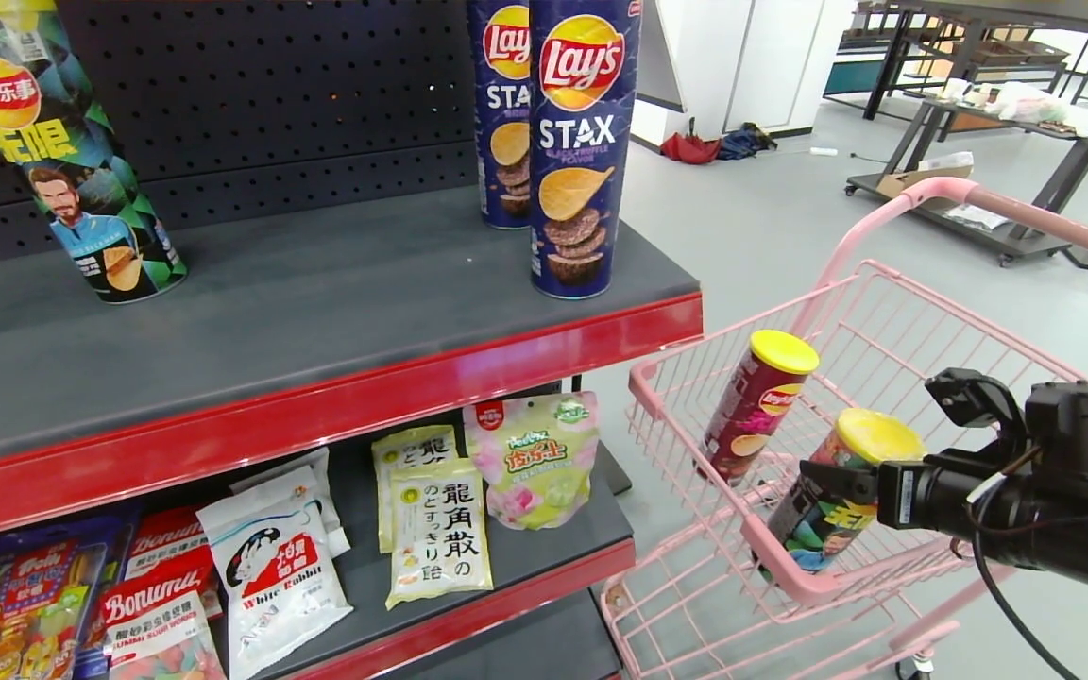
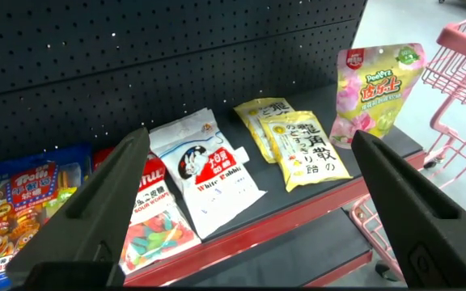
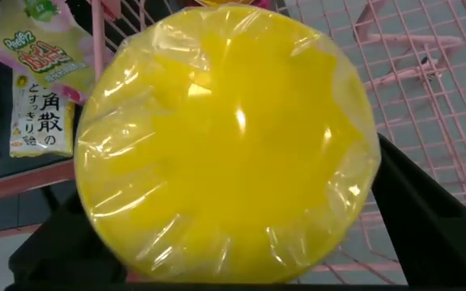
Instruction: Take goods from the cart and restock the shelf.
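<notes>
A pink cart (image 1: 650,392) stands to the right of the shelf with two yellow-lidded chip cans leaning in it. My right gripper (image 1: 835,480) is open around the green-and-black can (image 1: 823,515), just below its lid (image 3: 229,141); a black finger (image 3: 431,222) shows on each side of the can. The maroon can (image 1: 754,408) leans beside it, closer to the shelf. My left gripper (image 2: 249,226) hangs open in front of the lower shelf (image 2: 298,206), nothing between its fingers. The top shelf (image 1: 317,312) carries two blue cans (image 1: 584,151) at its right end and a green can (image 1: 62,161) at the left.
Snack bags lie on the lower shelf: a white bag (image 1: 272,567), yellow bags (image 1: 438,538) and a pink-green pouch (image 1: 536,463). Bare top-shelf board runs between the green can and the blue cans. The cart handle (image 1: 1026,212) rises above my right arm. Metal racks (image 1: 978,123) stand far behind.
</notes>
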Motion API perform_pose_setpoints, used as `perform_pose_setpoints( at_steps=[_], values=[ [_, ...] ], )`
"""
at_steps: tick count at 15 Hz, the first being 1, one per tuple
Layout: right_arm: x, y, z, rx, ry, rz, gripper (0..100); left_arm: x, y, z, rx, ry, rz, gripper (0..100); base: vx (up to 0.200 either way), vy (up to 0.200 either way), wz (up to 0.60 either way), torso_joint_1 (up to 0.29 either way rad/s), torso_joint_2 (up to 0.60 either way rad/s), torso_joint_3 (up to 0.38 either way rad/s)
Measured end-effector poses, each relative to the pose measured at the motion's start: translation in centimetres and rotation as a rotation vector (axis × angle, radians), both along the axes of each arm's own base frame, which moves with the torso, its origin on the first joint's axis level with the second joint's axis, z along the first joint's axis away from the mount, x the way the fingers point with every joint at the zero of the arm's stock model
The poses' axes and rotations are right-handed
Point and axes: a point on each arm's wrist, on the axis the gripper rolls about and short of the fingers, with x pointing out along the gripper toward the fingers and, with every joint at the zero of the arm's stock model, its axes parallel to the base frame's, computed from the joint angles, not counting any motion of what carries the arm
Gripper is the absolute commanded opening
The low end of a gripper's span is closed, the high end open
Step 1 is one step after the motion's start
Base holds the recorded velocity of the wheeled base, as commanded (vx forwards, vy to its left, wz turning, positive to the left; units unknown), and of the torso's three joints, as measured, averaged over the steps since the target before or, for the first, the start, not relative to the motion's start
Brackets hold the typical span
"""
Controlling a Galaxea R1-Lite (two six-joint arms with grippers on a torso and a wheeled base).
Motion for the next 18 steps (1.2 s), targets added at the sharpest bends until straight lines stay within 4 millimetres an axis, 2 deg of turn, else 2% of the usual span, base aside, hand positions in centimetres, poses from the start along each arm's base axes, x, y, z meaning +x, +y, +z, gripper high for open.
perform_pose_setpoints(
  at_steps=[5, 10, 13, 18],
  values=[
    [0.6, 0.6, 0.1, -0.006, -0.007, 0.010, 100, 0.0, 0.0, 0.0, 0.000, 0.000, 0.000, 100, 0.000, 0.000, 0.00, 0.000, 0.00, 0.000],
    [-1.1, 1.6, -0.8, -0.024, 0.052, 0.034, 100, 0.0, 0.0, 0.0, 0.000, 0.000, 0.000, 100, 0.000, 0.000, 0.00, 0.000, 0.00, 0.000],
    [-1.9, 1.5, -1.0, -0.022, 0.026, 0.031, 100, 0.0, 0.0, 0.0, 0.000, 0.000, 0.000, 100, 0.000, 0.000, 0.00, 0.000, 0.00, 0.000],
    [-1.9, 1.2, -1.2, -0.033, 0.025, 0.000, 100, 0.0, 0.0, 0.0, 0.000, 0.000, 0.000, 100, 0.000, 0.000, 0.00, 0.000, 0.00, 0.000]
  ],
)
